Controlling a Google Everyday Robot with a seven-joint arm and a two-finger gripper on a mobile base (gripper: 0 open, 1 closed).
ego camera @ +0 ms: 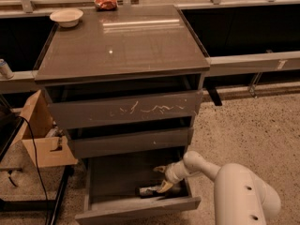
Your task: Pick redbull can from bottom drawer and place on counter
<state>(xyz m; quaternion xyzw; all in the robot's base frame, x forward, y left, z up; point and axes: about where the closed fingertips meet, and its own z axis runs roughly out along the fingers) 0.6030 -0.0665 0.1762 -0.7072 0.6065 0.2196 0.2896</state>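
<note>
The bottom drawer (112,179) is pulled open at the foot of the grey cabinet. The redbull can (151,191) lies on its side on the drawer floor, near the front right. My gripper (161,178) reaches into the drawer from the right, open, with one yellowish finger above the can and the other just at the can's right end. The white arm (234,182) comes in from the lower right. The glossy counter (122,39) forms the cabinet's top.
A white bowl (66,17) and a red-orange snack bag (106,2) sit at the counter's far edge. A pale can (5,69) stands on the left ledge. A cardboard box (40,135) and a black cable lie left of the cabinet. Two upper drawers stand slightly ajar.
</note>
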